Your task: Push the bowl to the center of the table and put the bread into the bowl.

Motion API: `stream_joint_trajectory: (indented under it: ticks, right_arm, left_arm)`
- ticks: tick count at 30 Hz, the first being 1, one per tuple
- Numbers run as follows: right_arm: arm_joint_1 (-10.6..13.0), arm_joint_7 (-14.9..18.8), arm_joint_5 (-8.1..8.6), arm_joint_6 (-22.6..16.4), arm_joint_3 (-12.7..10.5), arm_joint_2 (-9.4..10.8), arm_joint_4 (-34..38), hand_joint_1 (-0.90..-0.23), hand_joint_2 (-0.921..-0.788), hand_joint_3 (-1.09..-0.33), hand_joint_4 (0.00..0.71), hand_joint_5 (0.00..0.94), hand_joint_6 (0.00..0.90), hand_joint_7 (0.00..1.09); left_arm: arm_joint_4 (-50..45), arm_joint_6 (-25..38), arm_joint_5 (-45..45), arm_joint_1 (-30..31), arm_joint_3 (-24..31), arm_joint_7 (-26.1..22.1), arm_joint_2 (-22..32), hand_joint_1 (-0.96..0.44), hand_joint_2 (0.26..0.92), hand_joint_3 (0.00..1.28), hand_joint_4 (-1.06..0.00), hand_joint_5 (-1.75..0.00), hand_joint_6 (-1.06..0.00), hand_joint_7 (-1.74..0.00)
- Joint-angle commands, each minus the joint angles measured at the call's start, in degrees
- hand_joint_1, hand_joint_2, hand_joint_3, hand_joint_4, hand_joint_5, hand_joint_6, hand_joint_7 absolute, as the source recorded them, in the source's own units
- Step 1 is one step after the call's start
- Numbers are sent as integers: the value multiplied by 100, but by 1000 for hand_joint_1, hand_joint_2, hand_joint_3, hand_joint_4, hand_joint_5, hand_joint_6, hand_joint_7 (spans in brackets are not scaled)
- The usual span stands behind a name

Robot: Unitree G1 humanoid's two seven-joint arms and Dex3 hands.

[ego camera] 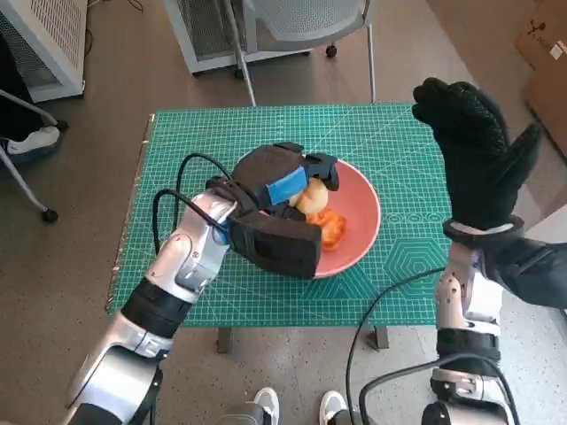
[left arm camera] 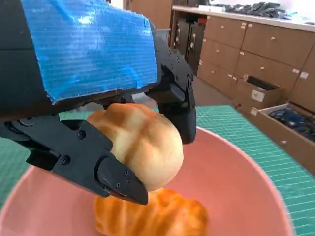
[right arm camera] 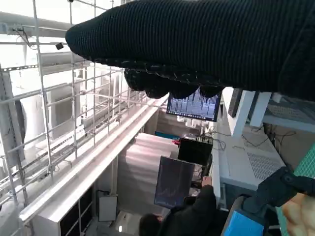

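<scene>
A pink bowl [ego camera: 359,211] sits near the middle of the green mat [ego camera: 390,142]. My left hand [ego camera: 282,197] reaches over the bowl and holds a pale round bread roll [left arm camera: 139,142] between its black fingers [left arm camera: 110,177], just above the bowl's inside [left arm camera: 231,182]. An orange-brown pastry [left arm camera: 157,216] lies in the bowl under the roll, and shows beside the hand as the pastry [ego camera: 331,228]. The roll [ego camera: 310,197] peeks out past the blue tape. My right hand [ego camera: 478,150] is raised at the table's right edge, fingers spread, holding nothing.
A chair [ego camera: 301,22] stands behind the table's far edge, and a white cabinet [ego camera: 44,40] at the far left. A person's shoes [ego camera: 297,407] show at the near edge. A person sits at monitors [right arm camera: 194,206] in the right wrist view.
</scene>
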Motion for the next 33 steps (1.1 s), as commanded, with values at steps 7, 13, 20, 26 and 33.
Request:
stream_joint_trajectory:
  ticks: [7,13,20,26,33]
  right_arm:
    - [48,-4,5,47,4,-20,61,-598,-921,-643,432,3,458,7]
    - [-10,1,-49,-9,22,-37,149,-595,-921,-639,433,3,459,7]
    - [-46,-33,-112,-26,54,-39,147,-582,-921,-639,436,3,461,8]
    - [-96,-51,-141,-3,66,-54,145,-576,-921,-640,435,2,460,7]
    - [-168,-65,-172,55,57,-95,124,-572,-921,-638,436,2,459,6]
  left_arm:
    - [-464,131,-387,306,247,-412,125,-538,877,2,-95,-8,-184,-213]
    - [-567,85,-764,430,500,-592,165,-571,878,2,-41,0,-166,-183]
    - [-622,91,-1081,532,716,-677,204,-595,884,4,-12,0,-153,-161]
    - [-861,285,-1334,696,904,-831,262,-585,878,0,-21,-6,-157,-147]
    - [-1173,294,-1989,849,1409,-1076,428,-558,874,0,-41,-8,-166,-118]
